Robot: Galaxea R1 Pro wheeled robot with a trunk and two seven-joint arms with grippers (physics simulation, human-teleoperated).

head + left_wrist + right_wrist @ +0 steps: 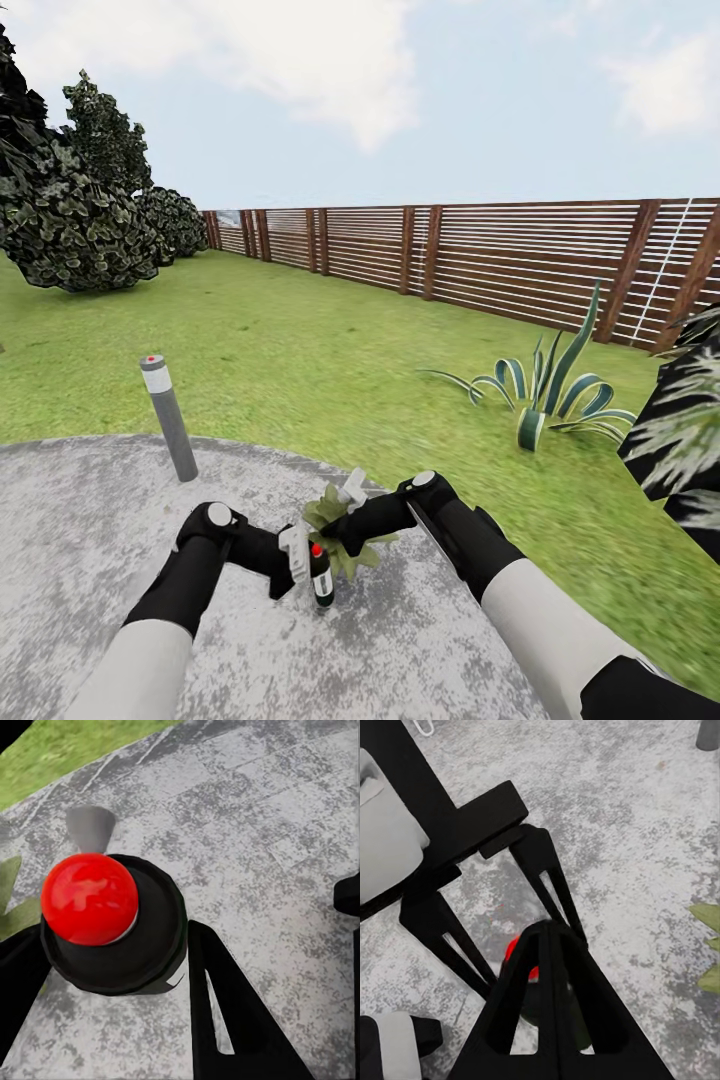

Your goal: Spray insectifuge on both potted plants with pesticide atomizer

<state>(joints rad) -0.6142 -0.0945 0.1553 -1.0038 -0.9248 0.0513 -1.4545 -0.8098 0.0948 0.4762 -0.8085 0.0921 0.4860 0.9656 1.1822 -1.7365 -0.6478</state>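
Though half hidden by grippers, pesticide atomizer (pixel 321 575) before potted plant (pixel 335 520).

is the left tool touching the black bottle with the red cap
Cannot tell. In the left wrist view the left tool's fingers flank the black bottle with the red cap, but no contact or gap shows plainly.

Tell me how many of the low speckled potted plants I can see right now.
1. The potted plant sits on the paving slab just behind the atomizer, between both grippers. The second one may be hidden or out of frame.
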